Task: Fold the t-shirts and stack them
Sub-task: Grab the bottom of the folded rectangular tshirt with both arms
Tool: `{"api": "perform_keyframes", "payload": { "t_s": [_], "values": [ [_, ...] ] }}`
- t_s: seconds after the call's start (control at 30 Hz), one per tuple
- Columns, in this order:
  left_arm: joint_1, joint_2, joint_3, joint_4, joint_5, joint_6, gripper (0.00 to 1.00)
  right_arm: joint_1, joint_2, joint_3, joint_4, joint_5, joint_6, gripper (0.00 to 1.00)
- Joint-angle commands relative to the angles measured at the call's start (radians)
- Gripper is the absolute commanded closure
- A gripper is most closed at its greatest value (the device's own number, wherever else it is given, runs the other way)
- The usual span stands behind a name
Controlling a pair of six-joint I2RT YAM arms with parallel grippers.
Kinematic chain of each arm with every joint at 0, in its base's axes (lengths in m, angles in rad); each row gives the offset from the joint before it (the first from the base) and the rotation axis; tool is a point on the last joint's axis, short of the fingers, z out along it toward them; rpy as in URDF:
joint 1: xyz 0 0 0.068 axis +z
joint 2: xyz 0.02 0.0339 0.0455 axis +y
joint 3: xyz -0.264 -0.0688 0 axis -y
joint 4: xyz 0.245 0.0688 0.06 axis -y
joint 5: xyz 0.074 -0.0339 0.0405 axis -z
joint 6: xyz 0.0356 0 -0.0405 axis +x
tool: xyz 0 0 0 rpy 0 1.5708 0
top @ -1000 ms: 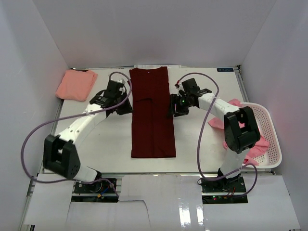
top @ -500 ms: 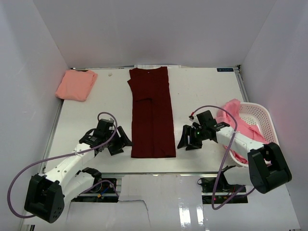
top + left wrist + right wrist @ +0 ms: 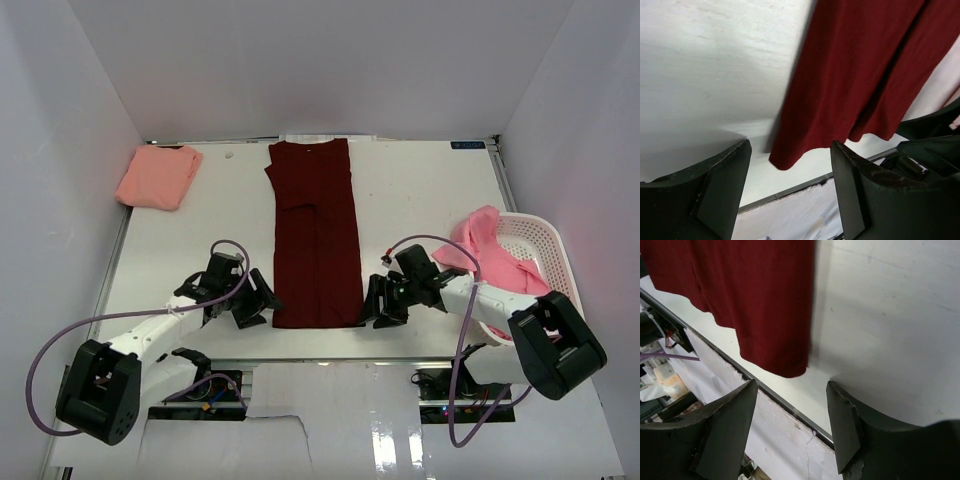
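change: both my arms have come down from beside the maroon shirt's [image 3: 317, 240] upper half to its near hem.
left tool [image 3: 262, 304]: released, jaws wide, framing the near-left corner.
right tool [image 3: 371, 304]: released, framing the near-right corner.
maroon shirt: flat on the bench, sleeves folded in.
meaning: the side folds look done; i judge the hem-to-collar fold comes next.
salmon shirt [image 3: 158, 177]: folded, far left of the maroon one.

white table [image 3: 420, 200], maroon t-shirt [image 3: 316, 240], salmon t-shirt [image 3: 158, 177]
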Motion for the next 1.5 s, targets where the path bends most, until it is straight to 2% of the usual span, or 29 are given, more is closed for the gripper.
{"api": "perform_keyframes", "payload": {
  "t_s": [0.0, 0.23, 0.33, 0.4, 0.53, 0.6, 0.67, 0.73, 0.83, 1.07, 1.13, 1.3, 1.33, 1.37, 1.4, 1.43, 1.47],
  "values": [
    [-0.003, 0.028, -0.043, 0.062, -0.01, -0.018, 0.24, 0.007, 0.039, -0.009, 0.096, 0.01, 0.046, 0.36],
    [-0.007, 0.082, -0.066, 0.097, -0.017, -0.038, 0.23, 0.019, 0.122, -0.001, 0.185, 0.021, 0.077, 0.37],
    [-0.012, 0.084, -0.077, 0.098, -0.023, -0.041, 0.23, 0.025, 0.145, 0.003, 0.188, 0.033, 0.077, 0.51],
    [-0.013, 0.079, -0.081, 0.097, -0.025, -0.043, 0.24, 0.025, 0.157, 0.002, 0.19, 0.038, 0.075, 0.54],
    [-0.018, 0.076, -0.092, 0.095, -0.011, -0.04, 0.24, 0.028, 0.157, -0.008, 0.19, 0.041, 0.075, 0.68],
    [-0.021, 0.079, -0.097, 0.092, -0.005, -0.037, 0.24, 0.03, 0.155, -0.011, 0.19, 0.042, 0.074, 0.69],
    [-0.024, 0.079, -0.098, 0.083, 0.0, -0.032, 0.24, 0.03, 0.158, -0.011, 0.19, 0.044, 0.072, 0.83],
    [-0.027, 0.079, -0.1, 0.068, 0.003, -0.028, 0.25, 0.03, 0.158, -0.009, 0.186, 0.043, 0.072, 0.88],
    [-0.032, 0.071, -0.097, 0.042, -0.002, -0.023, 0.25, 0.033, 0.155, -0.008, 0.18, 0.046, 0.069, 0.92],
    [-0.064, 0.068, -0.097, -0.009, -0.013, -0.046, 0.28, 0.034, 0.162, 0.015, 0.162, 0.047, 0.058, 0.92],
    [-0.075, 0.055, -0.092, -0.029, -0.02, -0.06, 0.35, 0.037, 0.163, 0.017, 0.159, 0.049, 0.057, 0.92],
    [-0.081, 0.067, -0.084, -0.053, -0.059, -0.078, 0.42, 0.037, 0.165, 0.015, 0.162, 0.049, 0.055, 0.92],
    [-0.081, 0.083, -0.084, -0.053, -0.06, -0.078, 0.5, 0.037, 0.165, 0.015, 0.16, 0.049, 0.057, 0.91],
    [-0.081, 0.091, -0.081, -0.055, -0.065, -0.081, 0.53, 0.039, 0.165, 0.014, 0.162, 0.049, 0.057, 0.91],
    [-0.081, 0.097, -0.08, -0.056, -0.066, -0.081, 0.61, 0.039, 0.165, 0.014, 0.162, 0.047, 0.055, 0.91],
    [-0.081, 0.1, -0.08, -0.056, -0.066, -0.083, 0.83, 0.039, 0.166, 0.012, 0.16, 0.047, 0.054, 0.91],
    [-0.081, 0.102, -0.078, -0.056, -0.066, -0.084, 0.9, 0.039, 0.165, 0.014, 0.16, 0.046, 0.054, 0.91]
  ]
}}
